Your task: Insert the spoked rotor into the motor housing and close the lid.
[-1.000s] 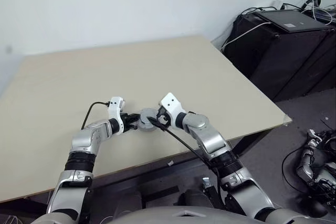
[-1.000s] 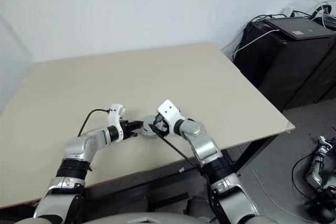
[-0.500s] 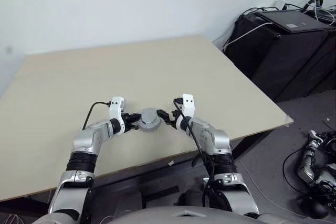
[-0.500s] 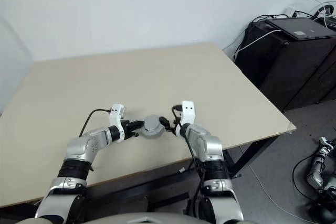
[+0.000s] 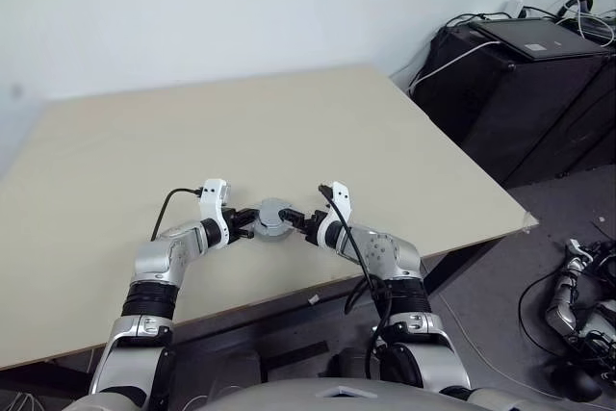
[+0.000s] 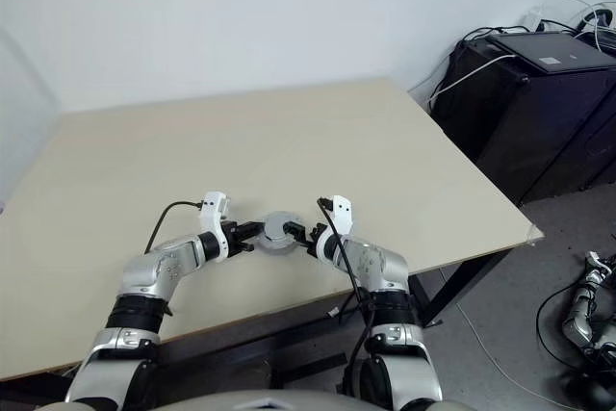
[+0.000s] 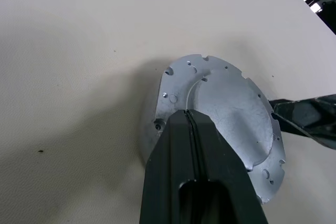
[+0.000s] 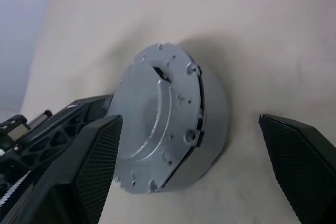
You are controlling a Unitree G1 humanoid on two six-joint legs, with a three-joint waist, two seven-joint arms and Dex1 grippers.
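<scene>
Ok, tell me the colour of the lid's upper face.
Plain silver-grey metal; the lid shows it best in the left wrist view.

A plain beige table [image 5: 289, 122] carries the work. Near its front edge rests a round silver motor housing [image 5: 273, 220], its lid [image 7: 231, 114] on top.
</scene>
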